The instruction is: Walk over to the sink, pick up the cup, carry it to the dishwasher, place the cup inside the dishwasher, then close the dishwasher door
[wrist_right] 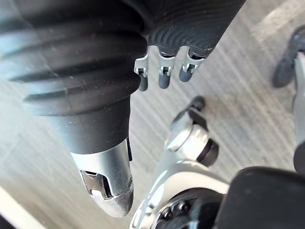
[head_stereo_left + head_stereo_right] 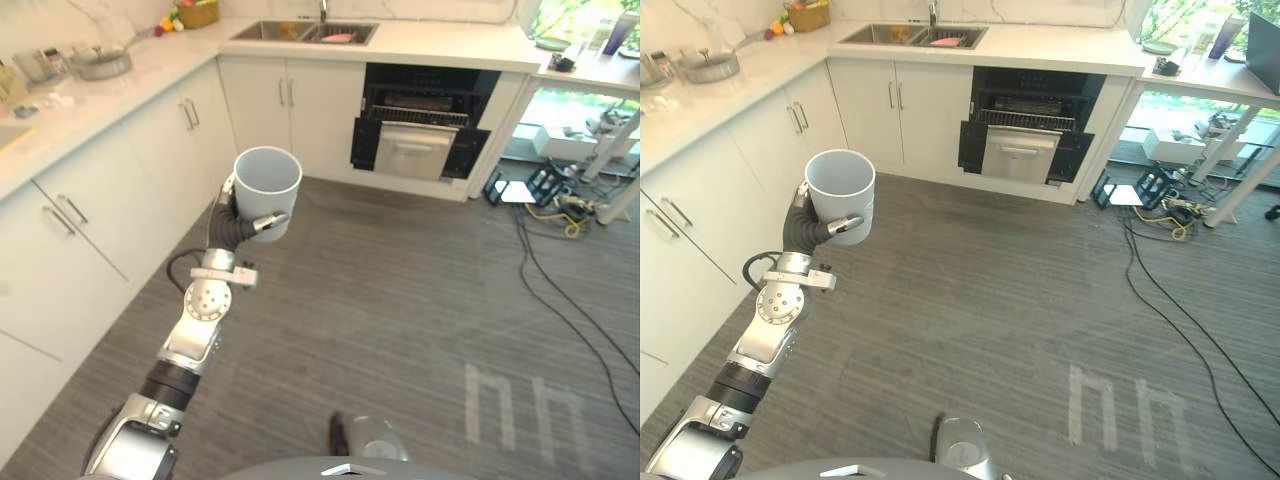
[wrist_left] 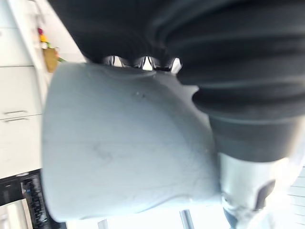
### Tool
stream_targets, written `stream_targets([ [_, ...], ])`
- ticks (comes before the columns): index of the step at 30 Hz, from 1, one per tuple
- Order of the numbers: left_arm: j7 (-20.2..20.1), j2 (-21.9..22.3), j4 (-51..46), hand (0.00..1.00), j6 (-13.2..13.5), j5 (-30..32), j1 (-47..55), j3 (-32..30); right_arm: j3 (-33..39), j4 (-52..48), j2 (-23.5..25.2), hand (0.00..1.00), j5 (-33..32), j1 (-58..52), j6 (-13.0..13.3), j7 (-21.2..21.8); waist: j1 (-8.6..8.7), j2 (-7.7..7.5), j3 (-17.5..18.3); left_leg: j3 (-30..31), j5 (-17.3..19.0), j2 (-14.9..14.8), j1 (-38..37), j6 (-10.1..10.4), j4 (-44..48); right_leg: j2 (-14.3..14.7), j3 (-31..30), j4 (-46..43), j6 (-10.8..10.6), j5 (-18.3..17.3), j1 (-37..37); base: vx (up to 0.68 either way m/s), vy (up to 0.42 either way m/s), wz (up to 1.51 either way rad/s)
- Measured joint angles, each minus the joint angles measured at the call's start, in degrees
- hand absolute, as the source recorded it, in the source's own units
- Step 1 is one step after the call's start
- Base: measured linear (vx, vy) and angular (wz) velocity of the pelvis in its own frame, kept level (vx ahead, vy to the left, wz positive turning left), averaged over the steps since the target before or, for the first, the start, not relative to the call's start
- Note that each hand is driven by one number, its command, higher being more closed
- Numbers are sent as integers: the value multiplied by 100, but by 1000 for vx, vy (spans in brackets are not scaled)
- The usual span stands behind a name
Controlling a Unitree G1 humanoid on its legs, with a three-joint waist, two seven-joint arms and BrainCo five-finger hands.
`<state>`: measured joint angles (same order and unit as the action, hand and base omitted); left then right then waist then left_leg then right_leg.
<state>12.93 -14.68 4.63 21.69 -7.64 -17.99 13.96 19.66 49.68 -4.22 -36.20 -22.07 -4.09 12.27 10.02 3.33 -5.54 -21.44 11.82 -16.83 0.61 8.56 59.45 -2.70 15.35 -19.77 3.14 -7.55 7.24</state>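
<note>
Ribbed floor point(image 2: 400, 300); smooth, perhaps plastic cup point(image 2: 277, 200).

pale grey cup point(image 2: 267, 190) upright in left hand point(image 2: 262, 224); dishwasher point(image 2: 418, 148) door open.

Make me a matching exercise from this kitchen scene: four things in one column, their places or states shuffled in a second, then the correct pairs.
Things
1. pale grey plastic cup
2. black dishwasher door with silver inner panel
3. steel sink
4. right hand

Places or states
A. holding nothing, fingers relaxed above the grey floor
B. set into the white counter
C. upright, gripped by the left hand
D. dropped open

Pairs: 1-C, 2-D, 3-B, 4-A
</note>
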Motion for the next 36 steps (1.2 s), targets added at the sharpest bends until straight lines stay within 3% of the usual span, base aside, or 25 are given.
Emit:
stream_targets([
  [2,-69,-2,-373,100,-50,-138,27,-241,-147,-185,-100,0,-84,186,138,-1,-126,-29,19,-334,334,-229,342,-508,-455,-53,-134,289,-79,-130,-436,501,46,-21],
  [4,-122,6,-647,100,-57,-353,180,-491,-148,-219,-248,0,-412,557,310,2,-314,-136,36,-520,488,-167,682,-561,-1808,-308,-415,326,-265,-275,-566,391,125,-41],
  [6,-93,2,-648,100,1,-350,373,-510,-147,-139,-357,0,-575,884,469,23,-413,-253,33,-483,247,-31,935,-461,-2921,-596,-606,321,-439,-404,-662,368,214,-37],
  [8,-37,5,-578,100,3,-340,714,-475,-139,163,-631,0,-796,1408,786,18,-475,-293,0,-253,-283,109,1191,-151,-4631,-977,-897,234,-841,-655,-820,433,309,-45],
  [9,-10,5,-493,100,4,-342,727,-475,-132,277,-704,0,-863,1507,851,3,-479,-289,-4,-212,-348,122,1266,-81,-4796,-1031,-946,133,-993,-756,-864,428,358,-45],
  [10,71,9,-257,100,7,-356,727,-490,-137,432,-838,0,-878,1581,915,-39,-482,-206,3,-188,-380,164,1204,58,-5005,-1122,-1096,-88,-1288,-987,-1044,469,439,-55],
  [11,95,-85,-44,100,46,-421,739,-579,-142,618,-859,0,-868,1640,946,-116,-508,-163,-13,162,-899,261,1048,205,-4856,-1217,-1354,-230,-1376,-1306,-1273,487,462,-64],
  [12,99,-95,59,100,52,-477,782,-679,-169,717,-762,0,-863,1657,928,-146,-500,-258,-20,258,-919,283,1055,198,-4559,-1248,-1455,-326,-1381,-1401,-1342,460,380,-65],
  [13,147,-117,166,100,51,-584,824,-844,-195,917,-548,0,-851,1646,873,-175,-488,-291,-34,650,-834,328,1226,154,-3931,-1036,-1445,-860,-1315,-1497,-1262,398,217,-40],
  [14,180,-83,160,100,50,-598,821,-945,-200,1056,-459,0,-834,1556,840,-261,-474,-402,18,1097,-703,512,1431,1,-3279,-1040,-1338,-1179,-1064,-1538,-1223,367,183,-29],
  [17,171,-150,159,100,30,-568,811,-814,-145,1240,-305,0,-823,1279,797,-435,-461,-669,167,1097,-468,956,1315,-350,-3095,-1507,-1267,-1956,-677,-1234,-932,382,300,-18],
  [18,181,-149,158,100,27,-554,792,-731,-147,1239,-274,0,-823,1200,793,-500,-434,-811,148,892,-451,1206,996,-458,-3414,-1886,-1274,-2564,-792,-651,-575,314,212,-34],
  [19,224,-109,157,100,-35,-434,799,-618,-149,1237,-309,0,-817,1157,827,-510,-439,-827,141,664,-394,1362,605,-573,-3730,-2172,-1307,-2971,-830,121,-295,387,262,-52],
  [20,270,-80,158,100,-70,-369,801,-557,-153,1232,-334,0,-801,1150,853,-511,-439,-777,137,576,-364,1398,412,-626,-3868,-2236,-1334,-3103,-832,581,-185,369,235,-73],
  [21,354,-59,145,100,-111,-281,799,-421,-150,1209,-331,0,-783,1145,923,-510,-397,-614,119,493,-287,1382,67,-745,-4098,-2227,-1345,-3485,-856,784,84,410,245,-82],
  [22,437,-40,143,100,-119,-218,798,-381,-154,1195,-250,0,-788,1161,947,-502,-359,-531,74,410,-229,1385,-233,-820,-4309,-2077,-1192,-3910,-758,137,457,395,215,-83],
  [23,463,-28,146,100,-129,-219,798,-357,-159,1175,-207,0,-805,1220,962,-500,-333,-524,72,394,-195,1393,-383,-820,-4428,-2013,-1010,-3987,-741,-128,607,305,117,-75],
  [24,480,2,140,100,-130,-216,784,-233,-165,1107,-129,0,-852,1177,1043,-497,-312,-496,79,350,-152,1399,-660,-802,-4679,-1894,-386,-3840,-663,-503,852,318,90,-47],
  [26,426,35,117,100,-135,-45,779,90,-229,842,-52,0,-848,1022,1185,-531,-258,-465,64,215,-89,1402,-996,-761,-5025,-1772,687,-2835,-538,-685,1193,392,62,-28],
  [28,301,56,95,100,-133,130,778,284,-318,599,-59,0,-853,976,1347,-532,-148,-440,47,152,8,1386,-1146,-659,-5081,-1546,1000,-1452,-529,-347,1446,440,-37,2],
  [30,151,55,69,100,-120,129,774,385,-330,443,-68,0,-858,960,1613,-527,-106,-455,28,144,248,1352,-1332,-456,-5018,-1249,1063,332,-593,539,1317,509,-97,15],
  [31,62,45,64,100,-85,126,789,432,-371,394,-107,0,-852,863,1773,-526,-86,-500,-2,239,481,1368,-1540,-271,-4965,-1172,1081,919,-412,1423,1073,534,-119,20],
  [32,2,82,69,100,-77,118,812,468,-363,364,-210,0,-841,905,1920,-527,-93,-344,-57,199,671,1177,-1608,-161,-4822,-1076,1160,816,-46,1860,1013,528,-125,17],
  [34,-73,111,95,100,-46,114,753,504,-361,285,-359,0,-838,1106,2047,-525,-118,-37,-145,128,766,900,-1573,-237,-4593,-921,1209,507,109,1511,1036,459,-91,2],
  [36,-80,120,299,100,8,126,541,683,-365,81,-343,0,-834,1262,2197,-529,-243,-27,-154,28,811,761,-1531,-325,-4132,-926,1165,-104,105,981,1053,370,-76,-6],
])
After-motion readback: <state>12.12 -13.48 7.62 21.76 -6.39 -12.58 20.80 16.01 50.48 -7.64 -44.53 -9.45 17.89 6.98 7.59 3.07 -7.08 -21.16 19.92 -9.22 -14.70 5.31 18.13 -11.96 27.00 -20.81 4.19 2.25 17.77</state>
